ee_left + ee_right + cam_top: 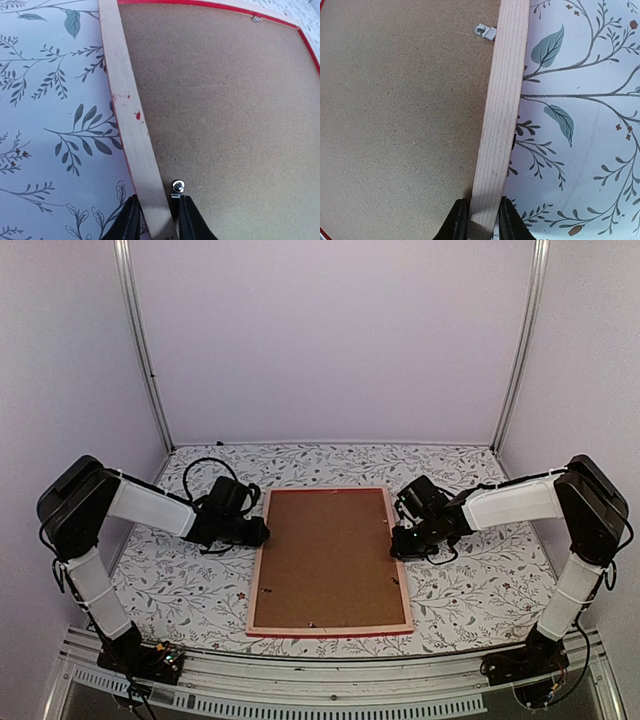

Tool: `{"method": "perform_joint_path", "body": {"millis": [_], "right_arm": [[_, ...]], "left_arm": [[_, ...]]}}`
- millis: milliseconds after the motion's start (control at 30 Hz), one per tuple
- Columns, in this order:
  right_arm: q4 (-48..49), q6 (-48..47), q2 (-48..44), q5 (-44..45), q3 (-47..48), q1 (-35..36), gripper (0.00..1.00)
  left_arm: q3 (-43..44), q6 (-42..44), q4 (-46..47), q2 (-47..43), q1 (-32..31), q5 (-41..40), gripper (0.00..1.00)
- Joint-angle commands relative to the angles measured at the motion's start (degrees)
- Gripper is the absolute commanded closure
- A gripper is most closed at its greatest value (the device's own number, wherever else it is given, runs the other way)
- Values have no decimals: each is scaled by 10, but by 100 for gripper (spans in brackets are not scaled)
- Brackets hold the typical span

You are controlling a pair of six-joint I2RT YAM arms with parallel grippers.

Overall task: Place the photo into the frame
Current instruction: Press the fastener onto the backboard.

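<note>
Pale wood rails and brown fibreboard face up: the frame (257,570) lies front-down at the middle of the bench (180,590). Its long sides run from the near edge toward the far edge, between the two arms. Bright red shows as a thin strip along its near and far ends, and as a line around the backing board (328,558) seated inside the rails. The board is matt, speckled and flat. The left rail is straight-grained, with a few red paint flecks (137,116) on the wood. A metal tab (177,187) sits on the board just beside the left rail. A second metal tab (485,31) touches the right rail.

The left fingers (126,226) straddle the left rail in its far half. The outer one touches the wood, while a dark sliver holding the tab separates the inner one from the rail. Clamped or not, cannot tell. The right fingers (456,224) straddle the right rail, part open. The bench cover is printed with leafy sprigs.
</note>
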Motion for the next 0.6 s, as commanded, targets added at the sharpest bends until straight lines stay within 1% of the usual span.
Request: {"method": "perform_joint_path", "body": {"millis": [0, 33, 100, 267, 400, 567], "right_arm": [[-36, -27, 13, 0, -6, 0, 79], [-37, -27, 12, 0, -5, 0, 79], [-37, -28, 12, 0, -4, 0, 79], [-37, -28, 11, 0, -3, 0, 79], [-35, -30, 12, 0, -4, 0, 79], [-33, -30, 14, -1, -7, 0, 79]], "left_arm": [[-18, 37, -72, 4, 6, -79, 79], [-13, 36, -79, 3, 6, -77, 71], [-4, 30, -90, 0, 6, -71, 59], [6, 23, -111, -22, 6, -70, 55], [17, 28, -130, -29, 6, -75, 55], [21, 26, -127, -20, 7, -47, 54]]}}
